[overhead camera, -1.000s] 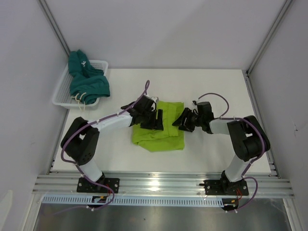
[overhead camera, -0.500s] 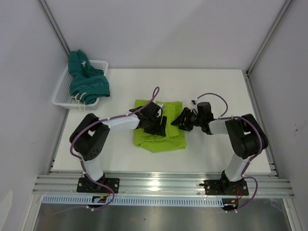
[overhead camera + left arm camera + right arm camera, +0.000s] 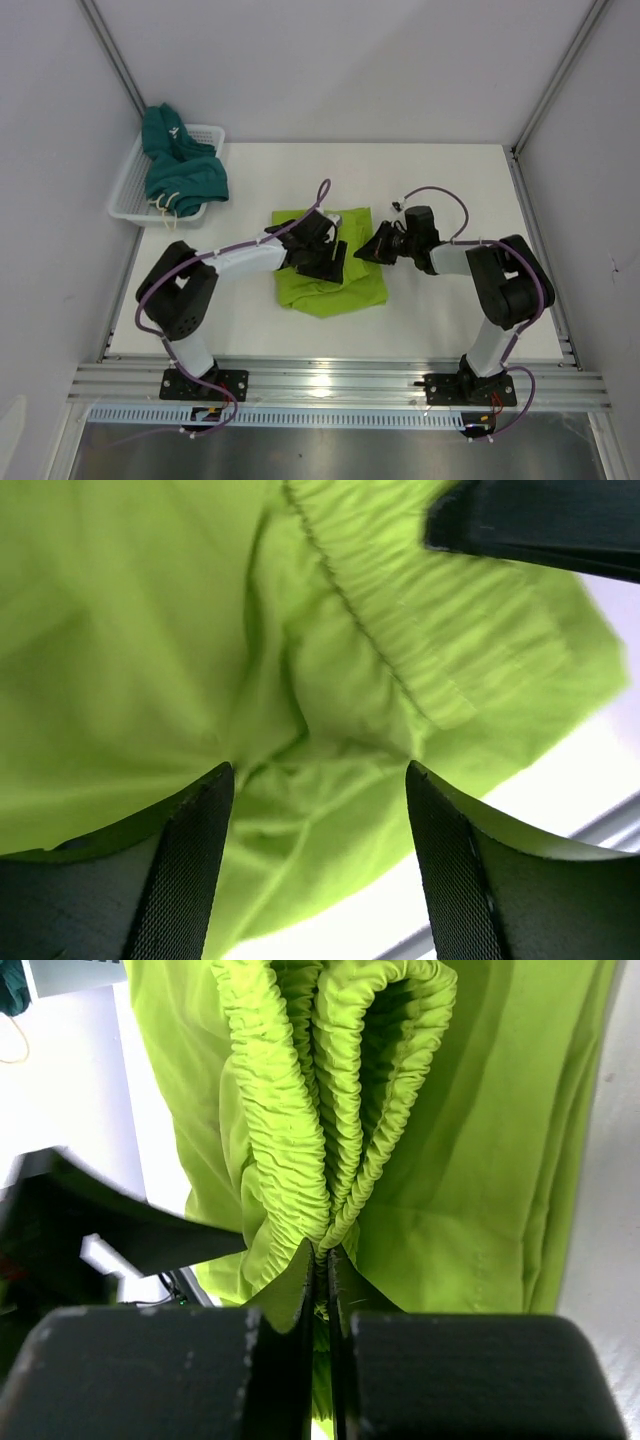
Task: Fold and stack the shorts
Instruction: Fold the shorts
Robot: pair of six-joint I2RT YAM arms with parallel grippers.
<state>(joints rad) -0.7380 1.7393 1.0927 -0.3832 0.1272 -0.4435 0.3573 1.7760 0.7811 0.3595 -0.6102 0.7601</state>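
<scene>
Logo (image 3: 174,130) on teal shorts (image 3: 188,178) illegible, right pincer (image 3: 322,1260) gripping lime shorts (image 3: 480,1160)

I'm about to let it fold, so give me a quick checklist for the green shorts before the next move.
1. Right gripper shut on the lime green shorts at the waistband: ok.
2. Left gripper open above the fabric, gripping nothing: ok.
3. Left gripper pressing the fabric down: cannot tell.
4. Fabric lying smooth: not ok, bunched and creased near the waistband.
5. Dark teal shorts clear of the fold, in the basket: ok.
</scene>
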